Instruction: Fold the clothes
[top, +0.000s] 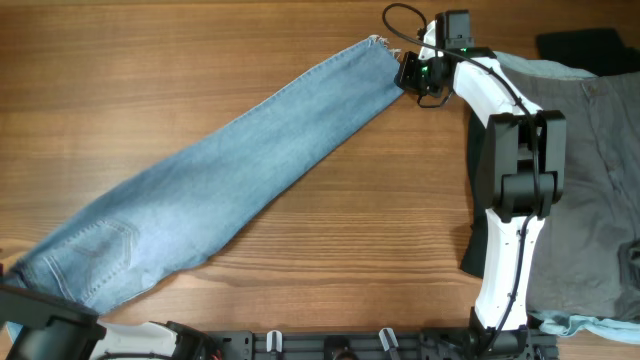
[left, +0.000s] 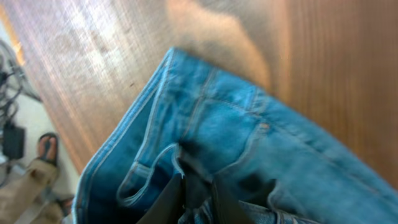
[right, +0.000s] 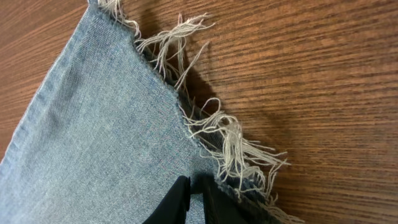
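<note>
Long light-blue jeans (top: 240, 170) lie flat, folded lengthwise, running diagonally from the waist at the lower left to the frayed hem (top: 378, 45) at the upper right. My right gripper (top: 408, 72) is at that hem. In the right wrist view its fingers (right: 177, 199) are pinched shut on the denim (right: 106, 124) just inside the loose threads (right: 230, 143). In the left wrist view my left gripper (left: 196, 196) is shut on the waistband (left: 249, 137) beside a belt loop (left: 140, 180). Overhead, only the left arm (top: 45, 325) shows at the corner.
Grey-khaki trousers (top: 590, 180) lie at the right under the right arm (top: 515, 170), over a pale blue cloth (top: 545, 70). A black garment (top: 585, 45) sits at the top right. The table edge (left: 56, 130) falls away by the waistband.
</note>
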